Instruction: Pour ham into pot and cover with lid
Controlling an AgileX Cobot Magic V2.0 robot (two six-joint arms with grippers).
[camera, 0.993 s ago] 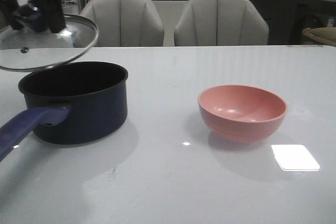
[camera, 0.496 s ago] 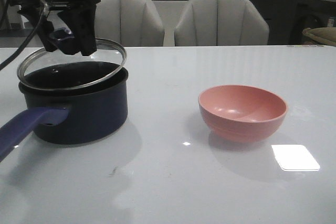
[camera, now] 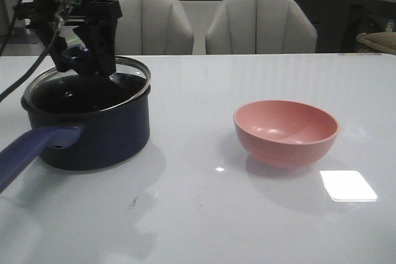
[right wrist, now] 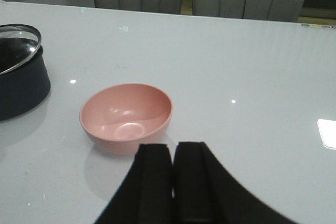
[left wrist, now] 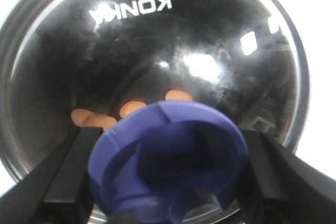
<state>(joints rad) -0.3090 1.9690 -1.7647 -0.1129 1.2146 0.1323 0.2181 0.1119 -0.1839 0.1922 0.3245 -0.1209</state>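
The dark navy pot (camera: 93, 131) with its long purple-blue handle (camera: 28, 153) stands at the table's left. My left gripper (camera: 83, 60) is opening around the blue-purple knob (left wrist: 168, 161) of the glass lid (camera: 127, 85), which lies slightly tilted on the pot's rim. Through the glass, orange-pink ham pieces (left wrist: 94, 120) show inside the pot in the left wrist view. My right gripper (right wrist: 173, 150) is shut and empty, held up away from the pink bowl (right wrist: 126, 116). The pot and lid rim also show in the right wrist view (right wrist: 21, 74).
The empty pink bowl (camera: 286, 131) sits right of centre on the white table (camera: 204, 214). Two grey chairs (camera: 204, 23) stand behind the table's far edge. A bright light patch (camera: 348, 185) lies near the bowl.
My left gripper has carried the lid from up and left of the pot to over it and lowered it onto the rim. The bowl and pot have not moved.
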